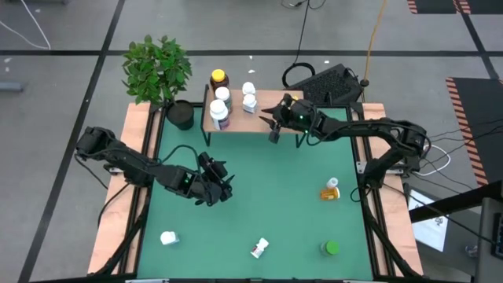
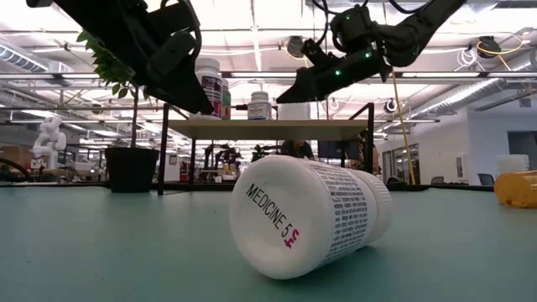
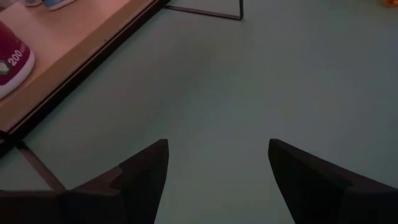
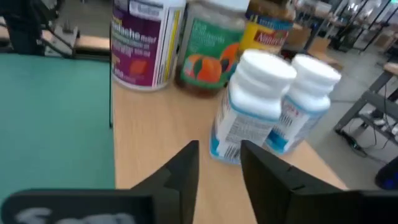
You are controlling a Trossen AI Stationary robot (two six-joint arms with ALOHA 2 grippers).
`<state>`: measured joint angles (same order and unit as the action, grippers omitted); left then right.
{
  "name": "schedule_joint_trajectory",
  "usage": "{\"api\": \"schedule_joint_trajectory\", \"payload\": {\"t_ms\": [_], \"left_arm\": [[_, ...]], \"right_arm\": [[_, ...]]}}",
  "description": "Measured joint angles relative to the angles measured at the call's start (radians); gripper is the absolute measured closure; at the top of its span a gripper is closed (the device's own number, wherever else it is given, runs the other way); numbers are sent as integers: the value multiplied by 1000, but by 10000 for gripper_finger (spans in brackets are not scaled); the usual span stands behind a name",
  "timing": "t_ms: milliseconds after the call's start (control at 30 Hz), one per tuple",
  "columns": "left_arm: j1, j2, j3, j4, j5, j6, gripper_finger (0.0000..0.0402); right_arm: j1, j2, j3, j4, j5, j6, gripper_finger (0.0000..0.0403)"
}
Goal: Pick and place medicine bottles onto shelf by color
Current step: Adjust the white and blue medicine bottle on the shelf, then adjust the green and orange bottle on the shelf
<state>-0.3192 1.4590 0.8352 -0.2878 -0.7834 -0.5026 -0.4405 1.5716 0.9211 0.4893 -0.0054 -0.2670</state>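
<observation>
we saw open green mat between the left gripper (image 1: 218, 187) and the shelf (image 1: 236, 122). five bottles crowded the shelf's left half; two white ones (image 4: 273, 106) stood just ahead of the right gripper (image 1: 274, 126).

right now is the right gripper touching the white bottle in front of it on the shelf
Apart. In the right wrist view the right gripper has its fingers open, with one tip in front of the base of the nearest white bottle.
</observation>
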Motion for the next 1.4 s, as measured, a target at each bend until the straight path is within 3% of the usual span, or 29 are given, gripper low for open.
{"api": "schedule_joint_trajectory", "payload": {"t_ms": [167,433,800,933,1400], "left_arm": [[7,0,0,0,0,0,126],[7,0,0,-9,0,5,126],[7,0,0,-31,0,-5,126],[7,0,0,-31,0,-7,126],[5,0,0,-56,26,-28,126]], "right_arm": [[-31,50,4,93,-69,42,333],[-32,184,83,88,-78,23,359],[-66,215,146,89,-67,47,360],[-91,215,148,85,-18,48,360],[-42,215,148,-7,-79,26,360]]}}
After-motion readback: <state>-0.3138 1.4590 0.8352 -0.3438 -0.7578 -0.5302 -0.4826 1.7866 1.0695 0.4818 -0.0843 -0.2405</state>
